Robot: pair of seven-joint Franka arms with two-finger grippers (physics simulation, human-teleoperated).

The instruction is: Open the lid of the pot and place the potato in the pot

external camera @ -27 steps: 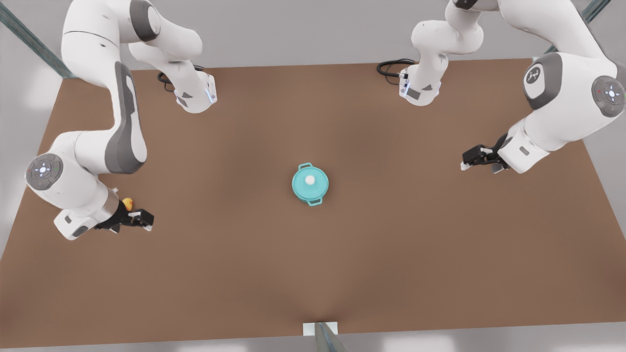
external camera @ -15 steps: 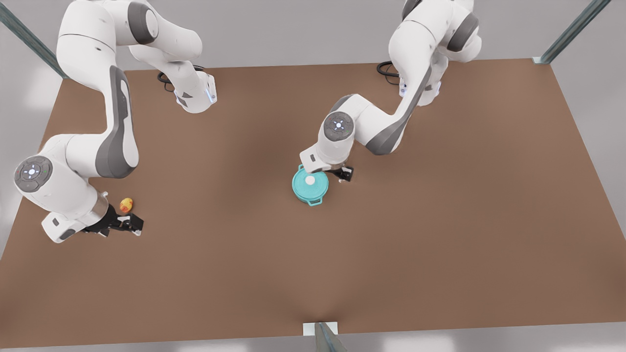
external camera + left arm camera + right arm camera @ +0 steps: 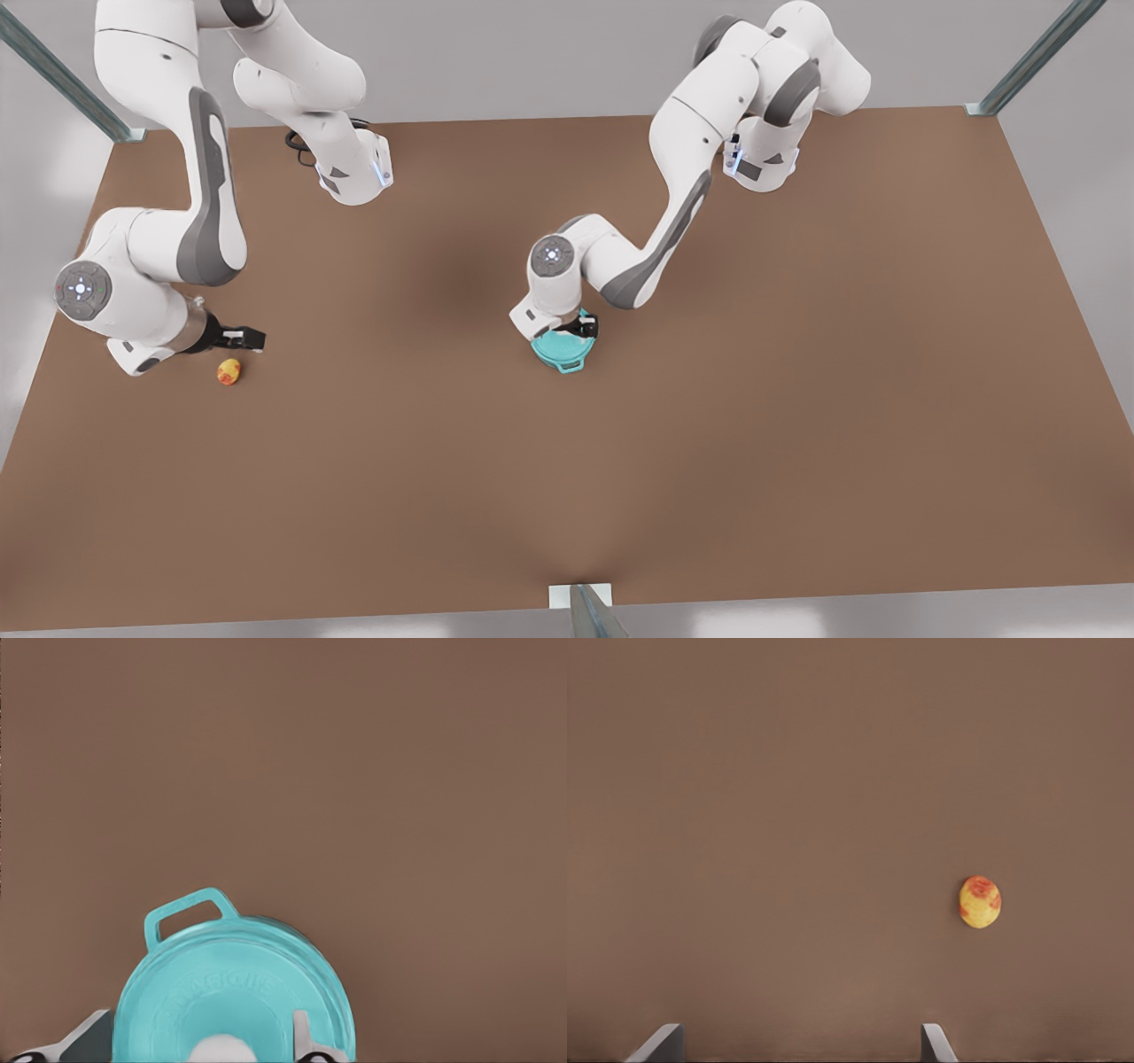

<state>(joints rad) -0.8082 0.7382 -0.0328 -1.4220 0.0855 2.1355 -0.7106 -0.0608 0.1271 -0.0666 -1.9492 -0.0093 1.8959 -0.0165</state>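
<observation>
The teal pot [image 3: 564, 356] stands mid-table with the pot lid [image 3: 232, 988] closed on it. One loop handle [image 3: 184, 909] of the pot sticks out past the lid. My left gripper [image 3: 576, 330] hangs over the lid, open, its fingertips [image 3: 304, 1035] on either side of the white knob [image 3: 221, 1051] without touching it. The potato [image 3: 229, 371] lies on the table at the front view's left. My right gripper [image 3: 249, 338] hovers open just beyond the potato [image 3: 980, 902], which lies off to one side of the fingers, not between them.
The brown table [image 3: 797, 399] is bare around the pot and the potato. Both arm bases [image 3: 354, 173] stand at the far edge. A small white bracket [image 3: 580, 595] sits at the near edge.
My left arm swung in from the front view's right and came down over the pot lid. My right gripper shifted from the near side of the potato to its far side.
</observation>
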